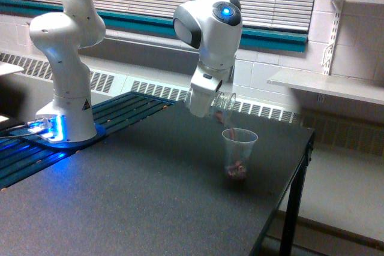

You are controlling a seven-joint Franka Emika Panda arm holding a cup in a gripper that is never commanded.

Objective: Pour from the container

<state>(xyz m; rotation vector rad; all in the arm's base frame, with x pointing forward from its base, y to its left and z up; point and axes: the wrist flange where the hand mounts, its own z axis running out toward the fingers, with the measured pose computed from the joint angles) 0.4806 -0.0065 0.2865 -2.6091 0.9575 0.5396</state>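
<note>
Tilting above the cup (239, 153), the clear container (223, 105) spills brownish bits.

Container (223, 104) tipped above cup (239, 153) (pieces inside), cup on table (120, 208)

Fingers of the gripper (211, 111) hidden behind the white wrist, so no telling how they close. Container (224, 107) see-through and mostly lost against the vents behind. Bits at the bottom of the drinking cup (238, 153) too small to name. Top of the arm (207, 25) cut off by the upper edge. Table (120, 208) cut off at the bottom and left edges.
</note>
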